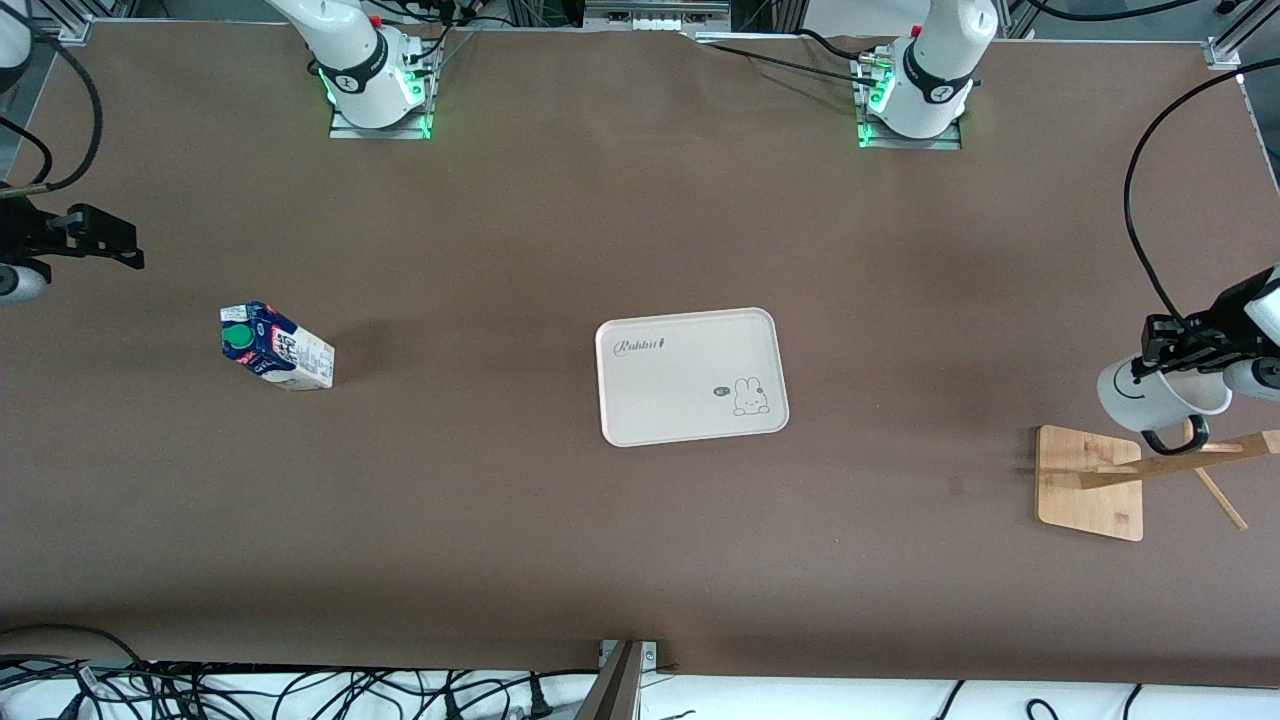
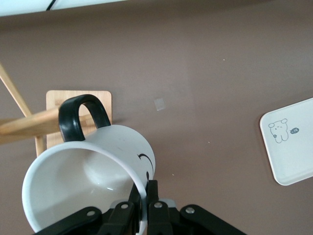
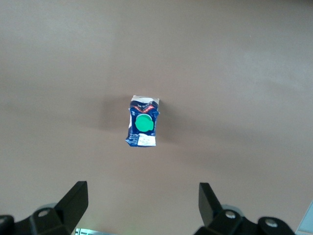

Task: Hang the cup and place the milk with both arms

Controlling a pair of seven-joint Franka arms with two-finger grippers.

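The white cup [image 1: 1150,395] hangs in the air at the left arm's end of the table, upright, with my left gripper [image 1: 1190,345] shut on its rim. In the left wrist view the fingers [image 2: 155,193] pinch the cup [image 2: 88,181] wall, one inside and one outside. Its black handle [image 2: 78,115] sits just over a peg [image 2: 29,125] of the wooden rack [image 1: 1090,480]. The milk [image 1: 275,347] stands upright on the table toward the right arm's end. My right gripper [image 1: 100,235] is open high above the table there, with the milk [image 3: 143,128] far below the right gripper [image 3: 142,188].
A cream tray [image 1: 690,315] with a rabbit print lies flat in the middle of the table, and its corner [image 2: 293,156] shows in the left wrist view. The rack's slanted pegs [image 1: 1220,500] stick out over its base. Cables run along the table's near edge.
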